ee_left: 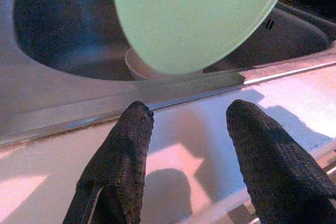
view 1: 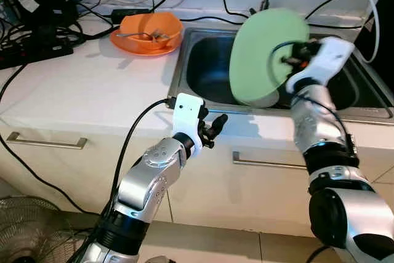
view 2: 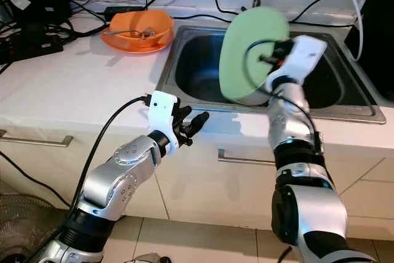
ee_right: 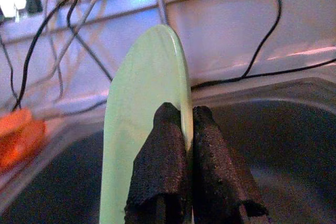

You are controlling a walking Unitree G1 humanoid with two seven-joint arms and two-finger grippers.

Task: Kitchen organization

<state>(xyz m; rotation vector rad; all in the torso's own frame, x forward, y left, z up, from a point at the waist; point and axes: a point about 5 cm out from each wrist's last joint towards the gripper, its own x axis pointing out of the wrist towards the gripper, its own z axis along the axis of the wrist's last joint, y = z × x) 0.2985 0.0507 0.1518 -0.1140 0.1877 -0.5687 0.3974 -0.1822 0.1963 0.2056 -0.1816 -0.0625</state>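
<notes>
Standing at mid-task, by my reading: one plate lifted, not yet set down; counter dishes untouched.

1. Left gripper [view 1: 217, 129] – nearest, at 6 o'clock of the scene, hovering by the front edge of the white countertop [view 1: 92, 90]. Fingers spread, holding nothing, aimed twd the sink.
2. Right gripper [ee_right: 181, 145] – at 2 o'clock, over the sink. Fingers pinched on the rim of the round pale-green plastic plate [view 1: 268, 56]; plate held on edge, tilted, above the basin and overlapping its front rim in the head views.
3. Stainless-steel sink basin [view 1: 209, 69] – 12 to 2 o'clock. Contents: one pale round dish or bowl [ee_left: 139, 66] on the bottom, part-hidden behind the green plate; rest of basin dark, can't tell more.
4. Orange plastic bowl on an orange plate [view 1: 148, 32] – far, 11 o'clock, on the counter beside the sink's left rim. Holds what looks like metal cutlery and some scraps; exact items too small to tell.
5. Black power strip, adapters and cables [view 1: 37, 23] – farthest, 10 o'clock, along the wall.

Est. remaining: place green plate, then deal w/ orange set and the dish in the sink.
</notes>
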